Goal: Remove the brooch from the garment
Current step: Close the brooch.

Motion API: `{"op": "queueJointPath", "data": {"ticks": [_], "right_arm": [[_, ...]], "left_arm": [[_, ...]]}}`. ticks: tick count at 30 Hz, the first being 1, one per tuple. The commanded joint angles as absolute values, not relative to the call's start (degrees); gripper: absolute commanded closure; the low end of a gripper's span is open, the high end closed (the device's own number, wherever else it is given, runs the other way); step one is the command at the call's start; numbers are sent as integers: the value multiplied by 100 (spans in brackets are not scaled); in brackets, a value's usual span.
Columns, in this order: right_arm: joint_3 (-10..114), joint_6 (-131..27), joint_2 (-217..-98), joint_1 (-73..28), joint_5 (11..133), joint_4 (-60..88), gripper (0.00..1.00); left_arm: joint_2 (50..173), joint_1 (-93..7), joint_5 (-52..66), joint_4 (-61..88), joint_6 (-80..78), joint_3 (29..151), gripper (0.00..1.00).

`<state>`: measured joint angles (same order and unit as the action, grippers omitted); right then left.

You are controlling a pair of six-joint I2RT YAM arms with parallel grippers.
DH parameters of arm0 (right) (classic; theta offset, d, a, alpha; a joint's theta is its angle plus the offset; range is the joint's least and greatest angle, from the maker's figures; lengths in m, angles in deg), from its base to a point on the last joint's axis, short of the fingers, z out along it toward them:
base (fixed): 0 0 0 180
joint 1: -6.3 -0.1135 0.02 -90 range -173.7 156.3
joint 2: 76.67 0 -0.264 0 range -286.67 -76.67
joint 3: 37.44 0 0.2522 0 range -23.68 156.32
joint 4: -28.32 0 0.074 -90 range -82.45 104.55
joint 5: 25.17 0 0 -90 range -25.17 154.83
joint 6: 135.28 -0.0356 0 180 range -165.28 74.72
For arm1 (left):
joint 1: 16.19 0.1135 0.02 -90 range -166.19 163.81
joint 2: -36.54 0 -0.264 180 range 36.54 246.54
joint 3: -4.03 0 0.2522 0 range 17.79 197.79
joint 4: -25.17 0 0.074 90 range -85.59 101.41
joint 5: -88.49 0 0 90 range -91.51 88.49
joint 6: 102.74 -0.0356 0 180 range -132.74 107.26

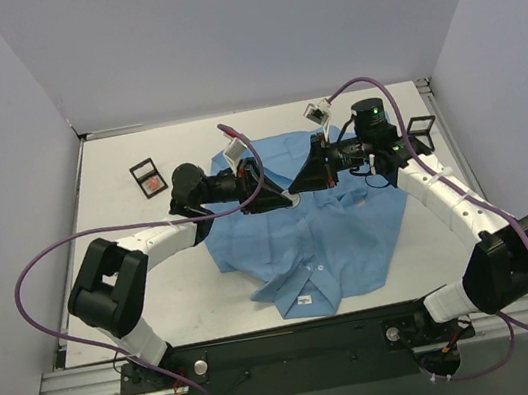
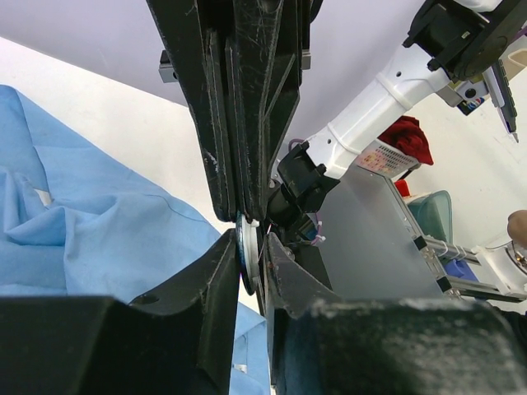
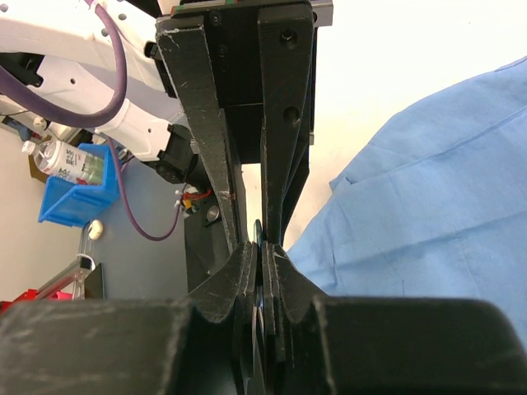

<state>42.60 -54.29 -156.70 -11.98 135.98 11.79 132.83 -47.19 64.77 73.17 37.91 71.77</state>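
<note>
The garment (image 1: 322, 238), a light blue shirt, lies spread on the table, collar toward the near edge; it also shows in the left wrist view (image 2: 82, 230) and the right wrist view (image 3: 428, 189). The brooch (image 1: 294, 196) is a small disc above the shirt's far part, seen edge-on in the left wrist view (image 2: 247, 255) and the right wrist view (image 3: 258, 233). My left gripper (image 1: 281, 198) (image 2: 252, 247) and right gripper (image 1: 305, 187) (image 3: 259, 247) meet tip to tip there. Each pair of jaws is closed on the disc from opposite sides.
A black rectangular frame (image 1: 147, 177) lies at the far left of the table and another (image 1: 421, 131) at the far right. The shirt's white neck label (image 1: 305, 300) is near the front edge. Purple cables loop beside both arms.
</note>
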Motion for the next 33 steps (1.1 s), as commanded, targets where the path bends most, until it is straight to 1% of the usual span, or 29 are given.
{"op": "queueJointPath", "data": {"ticks": [1,4,8,18,25,33], "right_arm": [[4215,-5468,-15604,-1136,13742,1411,100],[4215,-5450,-15604,-1145,13734,1411,100],[4198,-5450,-15595,-1145,13725,1411,100],[4163,-5372,-15551,-1145,13698,1411,100],[4171,-5222,-15525,-1198,13611,1385,100],[4189,-5125,-15533,-1259,13532,1288,100]], "left_arm": [[13190,-4695,6511,7707,3841,7220,75],[13199,-4686,6476,7680,3832,7211,78],[13173,-4651,6406,7628,3797,7202,80],[13093,-4555,6203,7399,3683,7150,82],[12953,-4484,5887,6811,3428,7150,83],[12918,-4414,5755,6635,3393,7132,85]]}}
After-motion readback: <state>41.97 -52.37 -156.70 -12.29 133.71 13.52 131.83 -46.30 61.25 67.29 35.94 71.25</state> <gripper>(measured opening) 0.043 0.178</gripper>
